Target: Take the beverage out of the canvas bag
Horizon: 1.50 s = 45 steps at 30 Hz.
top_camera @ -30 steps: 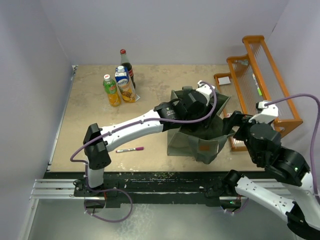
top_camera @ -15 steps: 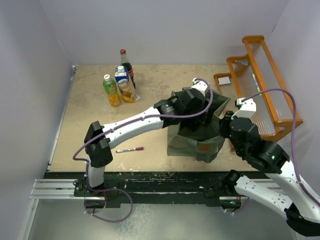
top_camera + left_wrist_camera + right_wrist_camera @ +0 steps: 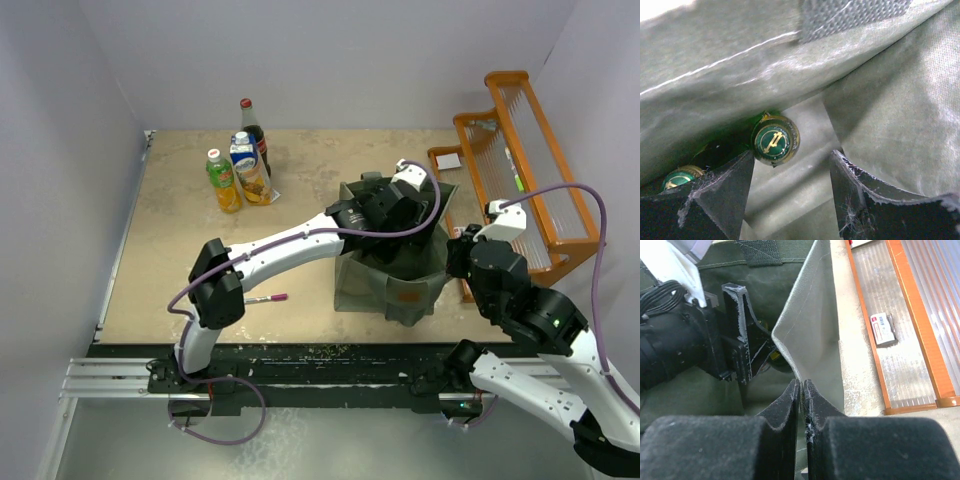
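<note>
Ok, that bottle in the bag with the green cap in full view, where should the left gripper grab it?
Grip the green-capped bottle by its neck, just under the cap, coming in at a slant through the open top of the canvas bag. It stands upright against the fabric wall, so only its top shows. The open left gripper likely must shift sideways to straddle it.

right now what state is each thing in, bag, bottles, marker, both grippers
canvas bag, upright, mouth open
left gripper, open, inside the bag
right gripper, shut on the bag's edge
green-capped bottle, capped, in the bag, not gripped
three drinks, upright at the back
pink marker, lying flat
</note>
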Tool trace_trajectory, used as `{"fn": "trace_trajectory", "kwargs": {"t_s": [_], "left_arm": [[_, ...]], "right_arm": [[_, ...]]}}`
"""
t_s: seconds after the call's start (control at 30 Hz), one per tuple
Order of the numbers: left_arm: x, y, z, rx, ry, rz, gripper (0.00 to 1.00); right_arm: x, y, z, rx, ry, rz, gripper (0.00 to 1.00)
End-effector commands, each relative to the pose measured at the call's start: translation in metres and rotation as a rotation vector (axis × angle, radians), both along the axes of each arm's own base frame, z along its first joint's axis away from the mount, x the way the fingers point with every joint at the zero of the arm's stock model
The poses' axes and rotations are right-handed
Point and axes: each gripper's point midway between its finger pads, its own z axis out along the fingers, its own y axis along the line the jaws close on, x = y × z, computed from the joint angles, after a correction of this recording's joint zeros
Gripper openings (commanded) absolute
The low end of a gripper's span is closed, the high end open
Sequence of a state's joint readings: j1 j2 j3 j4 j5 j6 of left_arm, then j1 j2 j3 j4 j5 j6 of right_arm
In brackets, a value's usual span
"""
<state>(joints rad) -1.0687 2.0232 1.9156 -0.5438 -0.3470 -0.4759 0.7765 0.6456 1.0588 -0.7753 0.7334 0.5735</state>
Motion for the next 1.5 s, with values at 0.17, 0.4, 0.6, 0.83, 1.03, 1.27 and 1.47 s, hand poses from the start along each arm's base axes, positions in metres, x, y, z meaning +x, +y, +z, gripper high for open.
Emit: {"fn": "trace_trajectory", "kwargs": {"t_s": [0.17,0.4,0.6,0.83,1.03,1.27,1.47], "left_arm": [[0.025,-0.006,-0.008,0.08,-0.089,0.003,0.59],[0.033,-0.004,-0.02,0.129,-0.116,0.015,0.51],[0.039,-0.005,-0.014,0.123,-0.125,-0.019,0.23],[0.029,-0.014,0.045,0.023,-0.147,-0.095,0.0],[0.008,-0.007,0.137,-0.178,-0.174,-0.115,0.0],[-0.019,0.025,0.231,-0.367,-0.144,-0.075,0.0],[-0.027,0.074,0.287,-0.582,-0.05,-0.004,0.0]], "right_arm": [[0.001,-0.005,0.007,0.014,-0.03,-0.023,0.1],[0.001,-0.007,0.007,-0.002,-0.032,-0.027,0.1],[0.0,-0.01,0.009,-0.012,-0.038,-0.034,0.1],[0.0,-0.011,0.013,-0.015,-0.036,-0.039,0.11],[-0.001,-0.008,0.013,0.011,-0.011,-0.048,0.15],[-0.002,-0.005,0.012,0.057,0.012,-0.063,0.17],[-0.001,0.002,0.014,0.097,0.018,-0.054,0.17]]}}
